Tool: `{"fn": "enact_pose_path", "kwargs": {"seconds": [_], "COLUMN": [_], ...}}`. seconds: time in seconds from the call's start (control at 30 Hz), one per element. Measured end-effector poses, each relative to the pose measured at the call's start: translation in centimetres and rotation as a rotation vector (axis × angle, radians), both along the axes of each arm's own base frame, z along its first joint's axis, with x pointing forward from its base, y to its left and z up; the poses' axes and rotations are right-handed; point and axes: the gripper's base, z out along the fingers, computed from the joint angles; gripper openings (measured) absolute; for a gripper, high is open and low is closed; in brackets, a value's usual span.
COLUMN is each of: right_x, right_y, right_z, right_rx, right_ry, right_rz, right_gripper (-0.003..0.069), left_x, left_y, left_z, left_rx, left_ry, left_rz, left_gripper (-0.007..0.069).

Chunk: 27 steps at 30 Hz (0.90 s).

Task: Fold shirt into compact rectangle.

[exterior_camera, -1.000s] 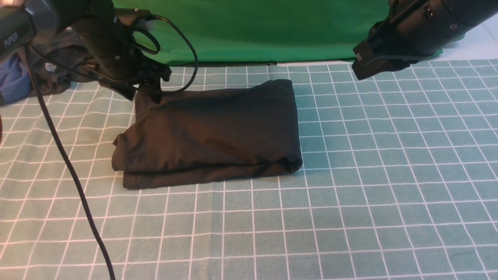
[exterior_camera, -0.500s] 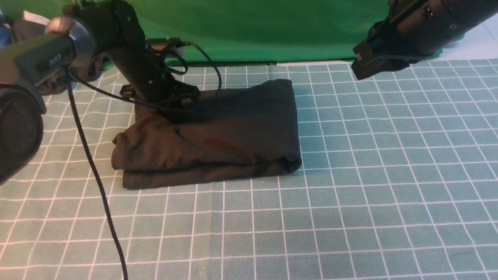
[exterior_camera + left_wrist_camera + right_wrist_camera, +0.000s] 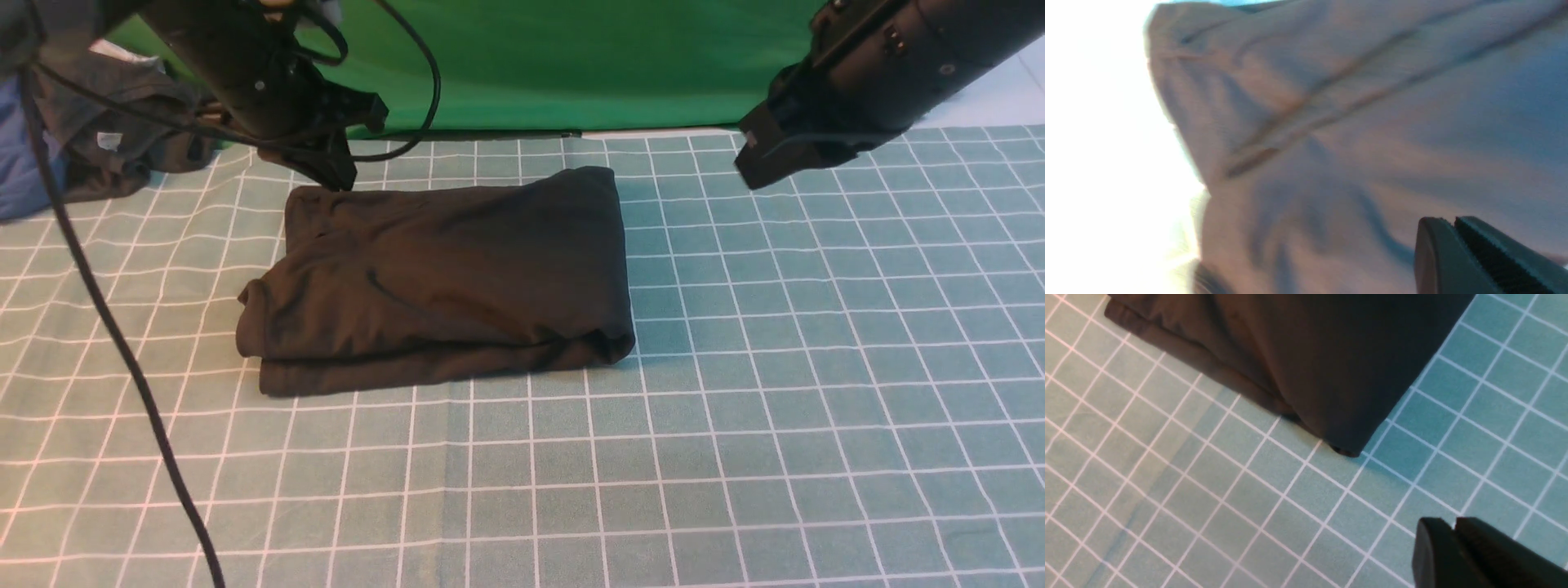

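Now left tool (image 3: 339,175) lifted, apparently off shirt (image 3: 441,278)

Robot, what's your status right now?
Left gripper shut, empty, above shirt's far corner. Right gripper shut, empty. Shirt folded on tablecloth. Nothing in the way.

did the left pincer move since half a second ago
Yes. The left pincer has lifted off the folded black shirt and pulled back toward its far left corner, nearer the green backdrop. It is shut.
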Motion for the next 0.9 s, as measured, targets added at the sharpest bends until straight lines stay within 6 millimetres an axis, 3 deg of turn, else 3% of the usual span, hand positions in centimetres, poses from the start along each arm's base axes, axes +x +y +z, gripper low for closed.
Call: {"fn": "enact_pose_path", "kwargs": {"seconds": [0.1,0.37,0.5,0.77,0.9], "right_x": [1.1,5.2,6.8,8.3,8.5], "right_y": [1.8,5.3,7.0,8.5,8.3], "right_z": [-2.0,-6.8,-10.1,-16.2,-17.9], "right_rx": [-0.008,0.007,0.006,-0.039,-0.090], "right_ry": [0.001,-0.002,0.043,0.132,0.155], "right_rz": [0.031,0.030,0.033,0.031,0.034], "right_gripper": [0.0057,0.0057,0.0047,0.0018,0.0018], "left_x": [-1.6,-4.3,-5.5,-5.9,-5.9], "left_y": [-0.4,-0.2,0.0,0.3,0.5], "left_z": [-0.7,-7.8,-10.1,-10.9,-11.0], "left_rx": [-0.041,-0.056,-0.042,-0.006,0.000], "left_ry": [0.042,0.161,0.192,0.179,0.187], "left_rz": [-0.020,0.039,0.045,0.047,0.056], "left_gripper": [0.0006,0.0006,0.0007,0.0007,0.0007]}}
